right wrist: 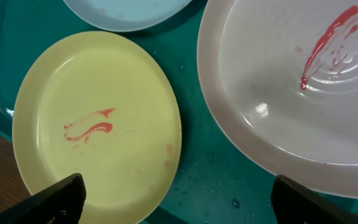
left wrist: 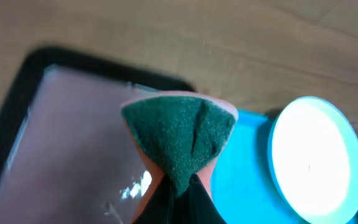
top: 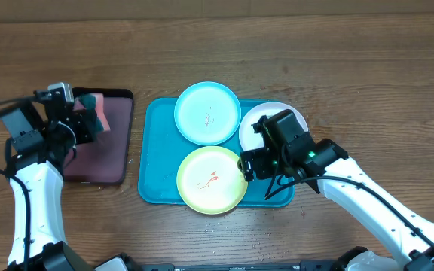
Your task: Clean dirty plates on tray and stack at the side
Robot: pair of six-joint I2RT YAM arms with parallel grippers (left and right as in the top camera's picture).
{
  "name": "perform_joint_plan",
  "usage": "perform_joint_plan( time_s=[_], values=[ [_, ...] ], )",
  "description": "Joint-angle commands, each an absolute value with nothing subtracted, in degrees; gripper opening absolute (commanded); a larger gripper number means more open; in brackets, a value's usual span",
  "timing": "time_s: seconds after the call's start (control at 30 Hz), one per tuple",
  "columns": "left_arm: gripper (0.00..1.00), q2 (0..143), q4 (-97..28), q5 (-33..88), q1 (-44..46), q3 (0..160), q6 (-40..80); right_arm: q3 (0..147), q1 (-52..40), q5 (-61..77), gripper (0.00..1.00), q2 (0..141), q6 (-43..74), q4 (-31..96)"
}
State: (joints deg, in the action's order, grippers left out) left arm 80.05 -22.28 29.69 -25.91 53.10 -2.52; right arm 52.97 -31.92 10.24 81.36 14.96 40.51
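Three plates lie on the turquoise tray (top: 155, 162): a light blue plate (top: 207, 113) at the back, a yellow-green plate (top: 211, 179) at the front, a white plate (top: 266, 117) at the right, partly under my right arm. Red smears show on the yellow-green plate (right wrist: 98, 124) and the white plate (right wrist: 303, 81) in the right wrist view. My right gripper (right wrist: 176, 199) is open above the tray between these two plates. My left gripper (left wrist: 179, 193) is shut on a sponge (left wrist: 182, 134), green side up, held over the black-rimmed tray (left wrist: 42, 62).
The black-rimmed tray with a pinkish inside (top: 104, 150) lies left of the turquoise tray. Both stand on a wooden table (top: 277, 45). The turquoise tray's wet floor (right wrist: 229, 180) shows between the plates.
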Motion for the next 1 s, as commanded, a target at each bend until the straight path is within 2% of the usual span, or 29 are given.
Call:
perform_joint_plan(
  time_s=[0.0,0.17,0.27,0.37,0.47,0.73,0.83,0.97],
  values=[
    [0.04,80.38,-25.98,23.07,-22.68,52.75,0.67,54.72,-32.21,10.2,0.95,84.12,14.59,41.71],
    [0.04,80.38,-29.65,14.11,-15.2,52.75,-1.26,54.72,-32.21,13.23,0.83,88.58,14.61,42.13],
    [0.04,80.38,-30.7,8.12,-10.61,52.75,-1.08,54.72,-32.21,14.26,0.69,90.78,14.57,42.24],
    [0.04,80.38,-31.53,4.84,-8.23,52.77,-1.08,54.72,-32.21,15.94,0.63,91.29,14.55,42.09],
    [0.04,80.38,-32.14,4.64,-6.02,52.77,-1.1,54.72,-32.21,17.76,0.59,91.55,14.59,42.35],
    [0.04,80.38,-32.95,12.21,4.14,52.77,-1.08,54.72,-32.21,18.13,0.58,95.35,14.61,42.37],
    [0.04,80.38,-33.41,13.87,8.86,52.77,-1.13,54.72,-32.18,18.09,0.51,96.27,14.59,42.35],
    [0.04,80.51,-35.09,14.9,15.22,52.75,-2.83,54.72,-32.18,18.09,0.36,96.4,14.57,42.33]
  ],
)
